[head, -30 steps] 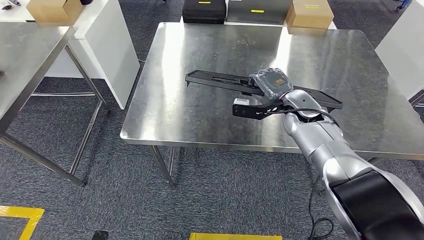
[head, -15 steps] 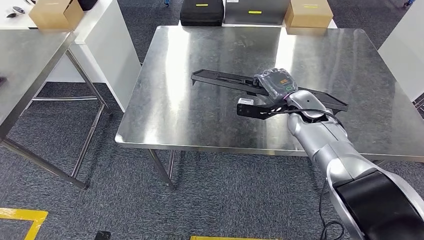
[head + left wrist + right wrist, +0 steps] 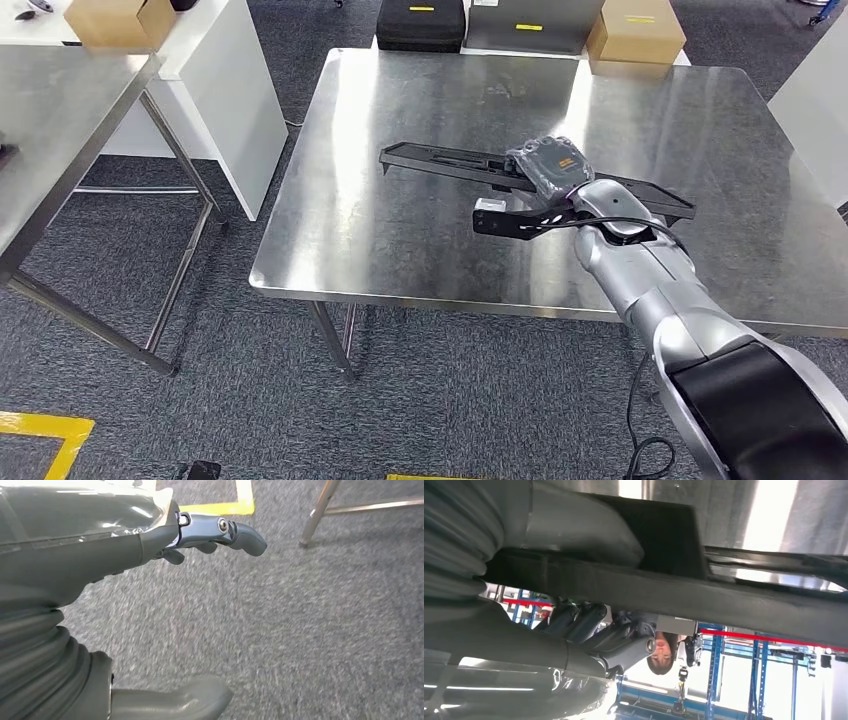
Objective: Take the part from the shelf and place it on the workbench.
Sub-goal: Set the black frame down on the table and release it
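Steel workbench (image 3: 420, 220), grey carpet around: right hand (image 3: 548, 165) clamped on the long black part (image 3: 440, 160), held over the bench top beneath it; left hand (image 3: 150, 545) hangs empty, fingers apart; carrying done, setting-down remains.

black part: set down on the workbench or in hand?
In hand: the right robot hand grips the black part over the workbench.

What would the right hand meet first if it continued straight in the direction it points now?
Probably nothing soon: the right hand, holding the long black part, points across the bare steel workbench. Farther on stand the black case and the cardboard box; height is unclear.
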